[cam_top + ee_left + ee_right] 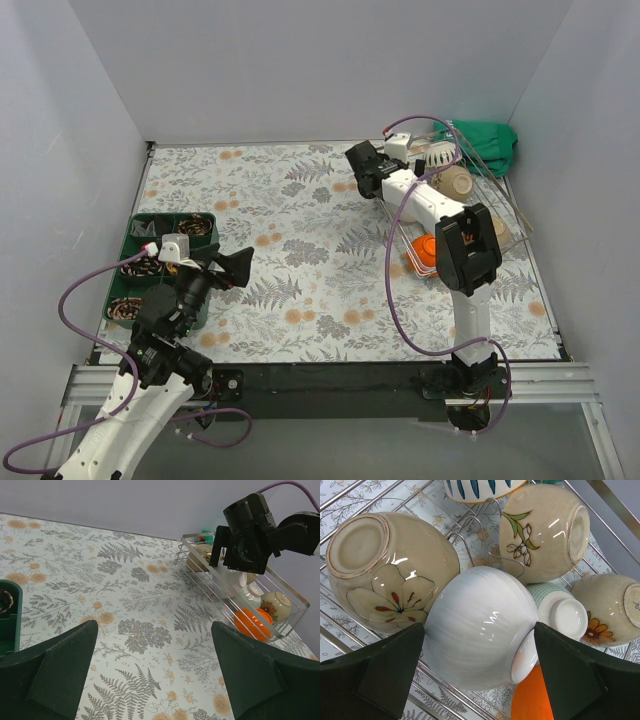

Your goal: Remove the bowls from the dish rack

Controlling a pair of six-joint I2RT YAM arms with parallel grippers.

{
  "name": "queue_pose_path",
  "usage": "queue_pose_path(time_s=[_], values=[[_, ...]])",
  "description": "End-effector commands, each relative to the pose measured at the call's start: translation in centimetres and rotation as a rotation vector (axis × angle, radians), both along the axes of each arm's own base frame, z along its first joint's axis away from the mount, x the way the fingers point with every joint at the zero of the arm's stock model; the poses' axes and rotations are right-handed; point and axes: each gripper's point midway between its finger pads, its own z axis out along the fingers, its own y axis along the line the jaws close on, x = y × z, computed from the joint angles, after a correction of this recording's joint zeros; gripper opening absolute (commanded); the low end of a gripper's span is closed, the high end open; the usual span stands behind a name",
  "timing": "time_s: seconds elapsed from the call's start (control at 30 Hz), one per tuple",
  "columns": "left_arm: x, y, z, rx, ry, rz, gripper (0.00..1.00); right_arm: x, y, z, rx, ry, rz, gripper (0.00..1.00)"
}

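The dish rack [510,215], a silver wire basket, stands at the right of the table and holds several bowls. In the right wrist view a white bowl [480,625] lies on its side among three cream flowered bowls [385,570], a teal-checked bowl [560,610], a striped bowl [480,490] and an orange bowl [532,700]. My right gripper [480,670] hangs open over the rack's far end, one finger on each side of the white bowl; whether they touch it I cannot tell. My left gripper [232,268] is open and holds nothing, high over the table at the near left.
A green compartment tray [133,232] with pine cones sits by the left arm. A green cloth [490,145] lies behind the rack in the far right corner. Grey walls close in three sides, and a floral cloth covers the table.
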Motion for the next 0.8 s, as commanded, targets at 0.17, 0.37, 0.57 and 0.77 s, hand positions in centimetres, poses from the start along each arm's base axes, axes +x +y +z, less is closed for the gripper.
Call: queue_pose_path(time_s=[0.17, 0.37, 0.57, 0.77], values=[[-0.2, 0.3, 1.1, 0.007, -0.020, 0.008, 0.98, -0.5, 0.3, -2.2, 0.103, 0.092, 0.024, 0.99], [-0.1, 0.2, 0.8, 0.010, -0.011, 0.006, 0.98, -1.7, -1.0, -3.2, 0.104, 0.163, 0.027, 0.99], [0.0, 0.0, 0.7, 0.015, -0.003, 0.000, 0.98, -2.4, -1.2, -3.9, 0.140, 0.234, 0.068, 0.99], [0.1, 0.0, 0.5, 0.018, 0.002, 0.000, 0.98, -2.8, -1.7, -3.2, 0.106, 0.264, 0.095, 0.99]])
